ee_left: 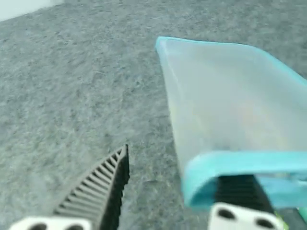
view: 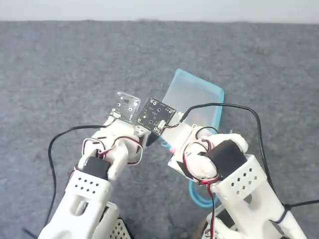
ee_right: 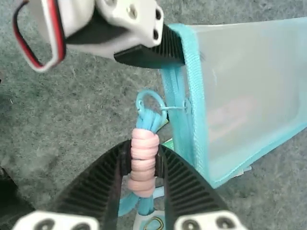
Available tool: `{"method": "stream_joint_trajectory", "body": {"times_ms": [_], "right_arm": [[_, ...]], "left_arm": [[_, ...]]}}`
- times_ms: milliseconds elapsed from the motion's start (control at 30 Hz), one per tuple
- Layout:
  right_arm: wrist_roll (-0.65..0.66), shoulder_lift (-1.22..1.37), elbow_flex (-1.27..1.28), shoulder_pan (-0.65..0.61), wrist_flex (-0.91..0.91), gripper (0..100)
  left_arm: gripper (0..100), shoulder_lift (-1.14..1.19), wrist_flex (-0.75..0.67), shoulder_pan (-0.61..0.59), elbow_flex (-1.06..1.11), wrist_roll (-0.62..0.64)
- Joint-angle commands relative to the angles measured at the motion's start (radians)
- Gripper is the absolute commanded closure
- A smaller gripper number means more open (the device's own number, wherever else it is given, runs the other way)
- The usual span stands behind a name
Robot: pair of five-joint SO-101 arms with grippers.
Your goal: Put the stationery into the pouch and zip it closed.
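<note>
the left fingers [ee_left: 108,184] are spread wide. one of them sits at the teal-bound corner of the pouch [ee_left: 225,105], with its tip hidden under the binding. the other stands well apart from it over the bare grey table [ee_left: 72,96]. the pouch is translucent with a teal border and stretches away from these fingers across the table.

the right fingers [ee_right: 103,184] are pressed in on the pull cord [ee_right: 143,160], pinching its pink wrapped part between them. just past their tips the teal cord ends in a small loop, and a thin thread joins this loop to the pouch's zip edge. the pouch lies just beside the right fingers, with its teal edge running alongside them. a little beyond the loop, one black left finger touches that same edge. behind the right fingers, more teal cord trails back under the arm.

a pale pink shape shows through the pouch wall, too blurred to tell what it is.
</note>
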Motion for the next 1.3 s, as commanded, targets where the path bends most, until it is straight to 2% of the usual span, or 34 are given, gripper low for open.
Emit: {"method": "stream_joint_trajectory", "body": {"times_ms": [0, 167, 333, 500, 667, 1067, 1267], "right_arm": [[0.006, -0.019, -0.066, -0.012, 0.01, 99.3], [0.006, -0.008, -0.066, -0.005, 0.005, 99.3], [-0.002, -0.007, -0.069, 0.079, -0.002, 99.3], [-0.002, -0.005, -0.069, 0.197, -0.028, 99.3], [-0.038, 0.056, -0.069, 0.249, -0.074, 99.3], [-0.075, 0.217, -0.074, 0.321, -0.18, 99.3], [-0.081, 0.248, -0.074, 0.318, -0.176, 99.3]], "left_arm": [[86, -0.006, -0.055, 0.041, 0.01, 0.009], [92, -0.006, -0.089, 0.029, 0.033, 0.008], [99, -0.008, -0.091, -0.114, 0.027, 0.014], [99, -0.008, -0.091, -0.233, 0.027, 0.014], [99, -0.008, -0.084, -0.242, 0.033, 0.015], [99, -0.008, -0.026, -0.247, 0.018, 0.138], [99, -0.008, -0.028, -0.33, 0.016, 0.16]]}}
